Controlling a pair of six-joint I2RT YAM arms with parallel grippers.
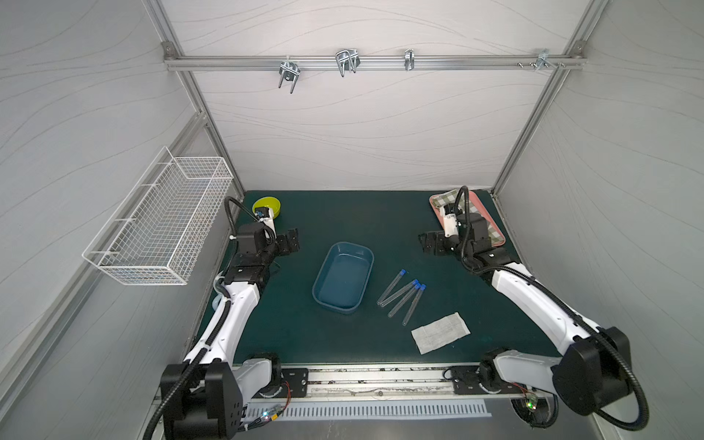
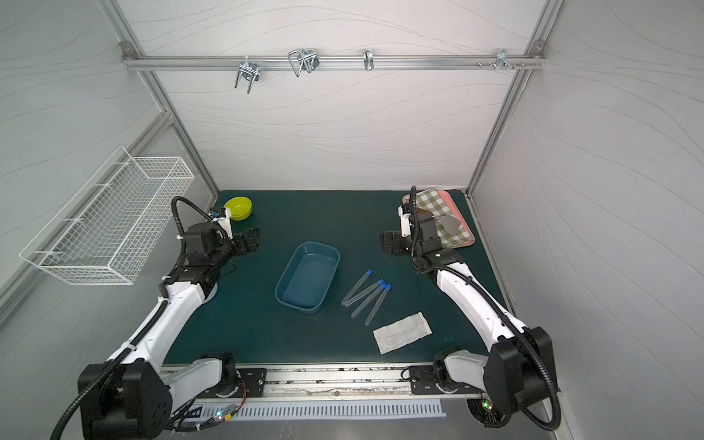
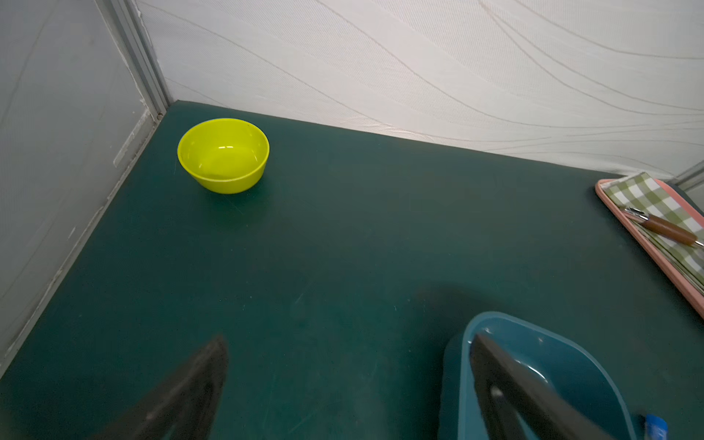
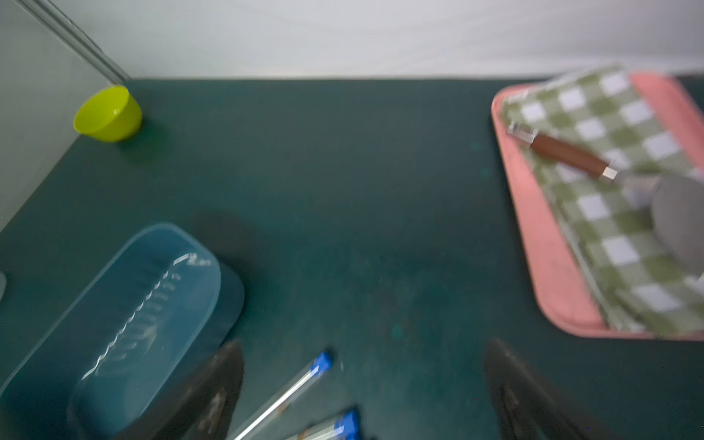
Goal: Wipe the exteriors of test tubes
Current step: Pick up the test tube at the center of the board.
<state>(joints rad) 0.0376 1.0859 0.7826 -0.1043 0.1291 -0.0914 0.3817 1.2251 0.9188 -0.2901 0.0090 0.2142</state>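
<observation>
A white wipe lies nearest on the mat. Just beyond it the four test tubes lie fanned beside the blue tray. Farther back, the left gripper and right gripper are spread wide and empty, well apart from the tubes.

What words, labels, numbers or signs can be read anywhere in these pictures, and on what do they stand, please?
None can be read.
Pale marks in the blue tray: blurred, perhaps only glare.
Small white mark on the right arm: too small to read.
Test tubes and white wipe: no print visible.
</observation>
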